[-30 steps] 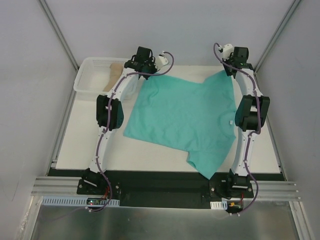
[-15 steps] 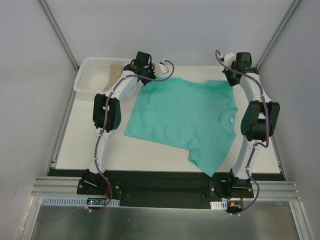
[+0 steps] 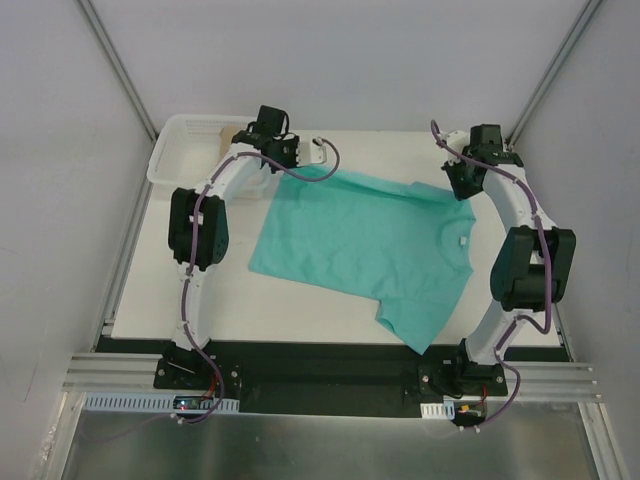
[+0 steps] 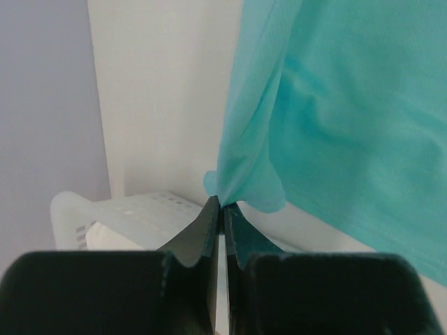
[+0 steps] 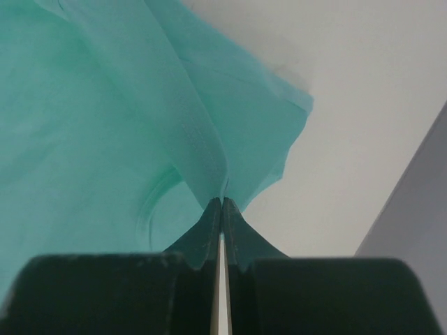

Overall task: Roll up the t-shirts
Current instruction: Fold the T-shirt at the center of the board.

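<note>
A teal-green t-shirt (image 3: 365, 245) lies spread on the white table, its small white neck tag (image 3: 462, 241) facing right. My left gripper (image 3: 284, 165) is shut on the shirt's far left corner; the left wrist view shows the cloth (image 4: 335, 118) pinched at the fingertips (image 4: 222, 204). My right gripper (image 3: 458, 183) is shut on the far right edge near the sleeve; the right wrist view shows a fold of the shirt (image 5: 105, 118) held at the fingertips (image 5: 222, 202). The far edge is stretched between both grippers and lifted a little.
A clear plastic bin (image 3: 180, 150) stands at the far left corner of the table, with a tan cloth inside (image 3: 222, 137), partly hidden by the left arm. The bin also shows in the left wrist view (image 4: 133, 213). Grey walls close both sides.
Both grippers have moved nearer, the right one much more, with the shirt's far edge, stretching and flattening the shirt. The right sleeve that was raised now lies lower.
</note>
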